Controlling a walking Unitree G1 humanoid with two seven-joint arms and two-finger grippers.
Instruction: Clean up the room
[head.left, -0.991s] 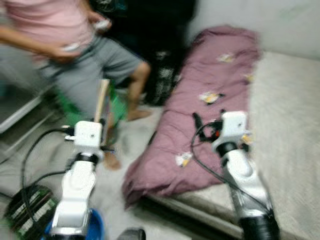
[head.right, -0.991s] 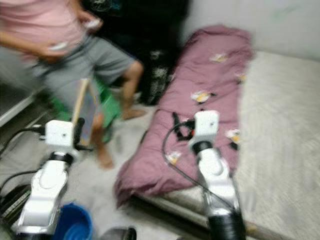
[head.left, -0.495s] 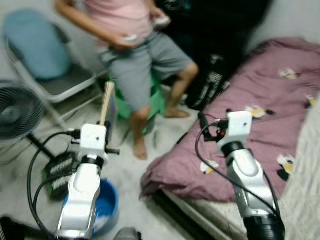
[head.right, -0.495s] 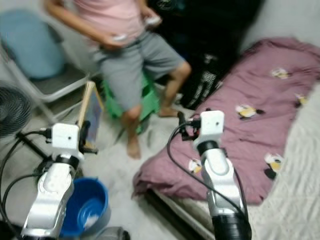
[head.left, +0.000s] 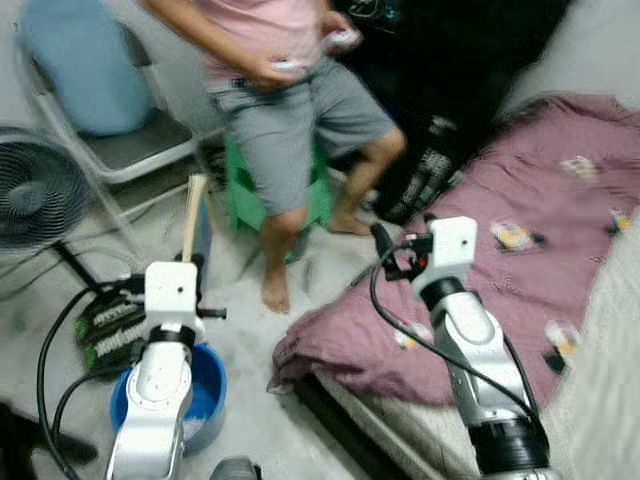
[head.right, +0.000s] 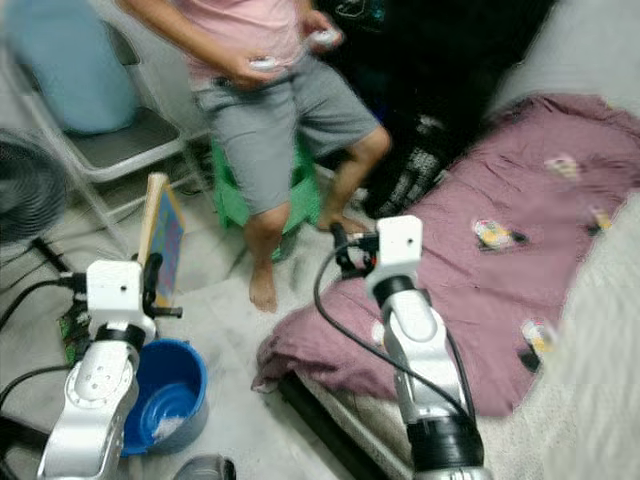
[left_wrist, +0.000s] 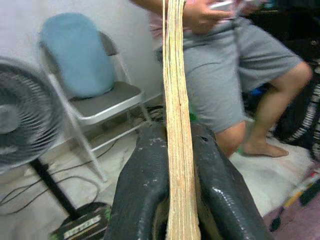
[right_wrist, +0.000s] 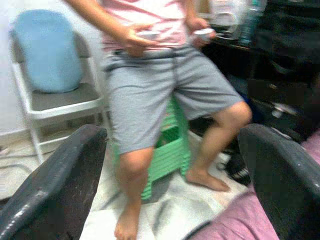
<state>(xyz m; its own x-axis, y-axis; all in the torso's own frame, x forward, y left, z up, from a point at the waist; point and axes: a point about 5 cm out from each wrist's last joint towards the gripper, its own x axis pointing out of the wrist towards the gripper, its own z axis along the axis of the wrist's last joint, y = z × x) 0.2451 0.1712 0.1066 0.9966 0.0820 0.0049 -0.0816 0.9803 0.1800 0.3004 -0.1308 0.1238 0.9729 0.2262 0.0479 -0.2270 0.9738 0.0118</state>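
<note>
Fan (head.left: 35, 195): at ten o'clock, near the swing path.
Left gripper (left_wrist: 181, 200): fingers clamped on a thick book standing upright above the blue bucket (head.right: 170, 390).
Person (head.left: 290, 130): at twelve o'clock; the book's top could strike their leg.
Right gripper (right_wrist: 172, 195): fingers wide apart, empty, over the purple blanket (head.left: 520, 260).

A pale speckled floor (head.left: 250, 350) runs between a folding chair (head.left: 120, 150) with a blue backrest, set by a light wall, and a bed (head.left: 600, 380) covered by a mauve patterned blanket (head.left: 500, 290). A standing fan (head.left: 35, 195) is at the far left near a green and black box, and a green plastic stool (head.left: 245, 190) sits before dark shelving (head.left: 450, 60).
</note>
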